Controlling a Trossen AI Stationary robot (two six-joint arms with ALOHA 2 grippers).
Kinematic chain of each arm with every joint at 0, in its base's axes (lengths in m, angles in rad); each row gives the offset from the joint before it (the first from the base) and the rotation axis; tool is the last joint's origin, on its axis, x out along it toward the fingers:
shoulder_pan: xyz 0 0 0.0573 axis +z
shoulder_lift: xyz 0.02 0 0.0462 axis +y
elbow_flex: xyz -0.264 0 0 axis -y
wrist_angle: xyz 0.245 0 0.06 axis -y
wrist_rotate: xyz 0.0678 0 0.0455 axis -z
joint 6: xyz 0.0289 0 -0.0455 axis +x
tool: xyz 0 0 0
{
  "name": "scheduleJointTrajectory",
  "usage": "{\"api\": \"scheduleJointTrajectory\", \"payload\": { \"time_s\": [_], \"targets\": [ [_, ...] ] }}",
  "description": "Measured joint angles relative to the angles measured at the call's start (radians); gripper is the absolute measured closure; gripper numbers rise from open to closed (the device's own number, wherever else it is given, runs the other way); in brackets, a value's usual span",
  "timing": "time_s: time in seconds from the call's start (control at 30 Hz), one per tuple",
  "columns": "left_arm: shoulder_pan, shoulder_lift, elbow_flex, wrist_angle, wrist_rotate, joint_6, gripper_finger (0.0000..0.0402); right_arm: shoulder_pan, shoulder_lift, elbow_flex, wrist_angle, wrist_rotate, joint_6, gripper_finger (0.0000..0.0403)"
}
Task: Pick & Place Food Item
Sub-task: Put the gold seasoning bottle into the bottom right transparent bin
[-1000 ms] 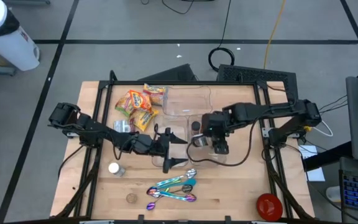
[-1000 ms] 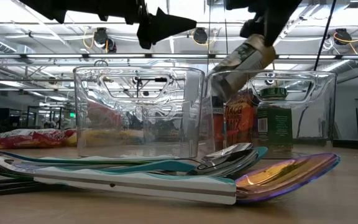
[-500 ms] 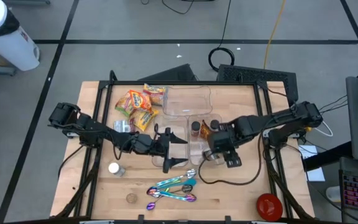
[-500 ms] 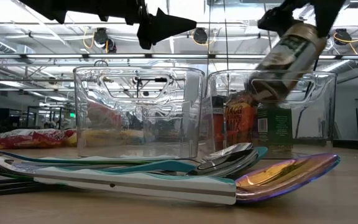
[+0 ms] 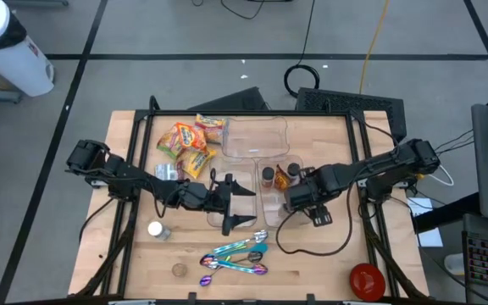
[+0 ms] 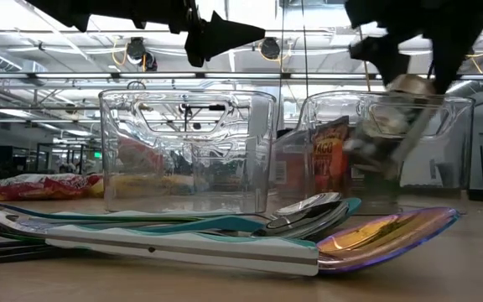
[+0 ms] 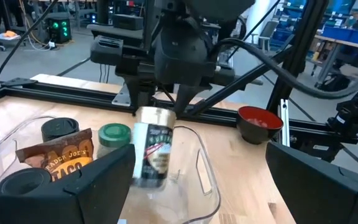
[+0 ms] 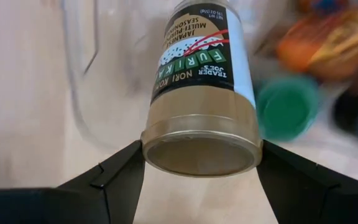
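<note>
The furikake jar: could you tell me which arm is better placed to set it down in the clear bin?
The right. Its gripper already holds the furikake jar over the clear bin, while the left gripper hovers open and empty beside it.

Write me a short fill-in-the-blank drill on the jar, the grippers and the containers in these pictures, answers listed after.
1. The seasoning jar is clamped in the ____ gripper.
2. Inside the clear bin stands a jar with a ____ lid.
3. The left gripper holds ____.
4. The spoons lie on the ____.

Answers: right; green; nothing; table
</note>
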Motion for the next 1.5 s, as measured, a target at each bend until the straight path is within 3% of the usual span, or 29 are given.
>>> {"api": "scheduleJointTrajectory", "payload": {
  "time_s": [0.27,0.57,0.73,1.13,1.27,1.5],
  "targets": [
    [0.0,0.0,0.0,0.0,0.0,0.009,0.0036,-0.015,0.023,0.0,0.186,0.079,-0.152,0.0138],
    [0.0,0.0,0.0,-0.001,0.0,0.003,0.0036,-0.072,0.168,0.001,0.189,0.093,-0.216,0.0138],
    [0.0,0.001,0.0,-0.002,0.0,0.003,0.0036,-0.078,0.222,0.0,0.197,0.156,-0.261,0.0138],
    [0.0,0.001,0.0,-0.002,0.0,0.003,0.0036,-0.077,0.159,0.0,0.277,0.156,-0.244,0.0138],
    [0.0,0.001,0.0,-0.001,0.001,0.002,0.0036,-0.077,0.121,-0.001,0.345,0.155,-0.22,0.0121],
    [0.0,0.001,0.0,-0.001,0.001,0.002,0.0036,-0.077,0.106,0.0,0.473,0.095,-0.228,0.0127]
  ]
}}
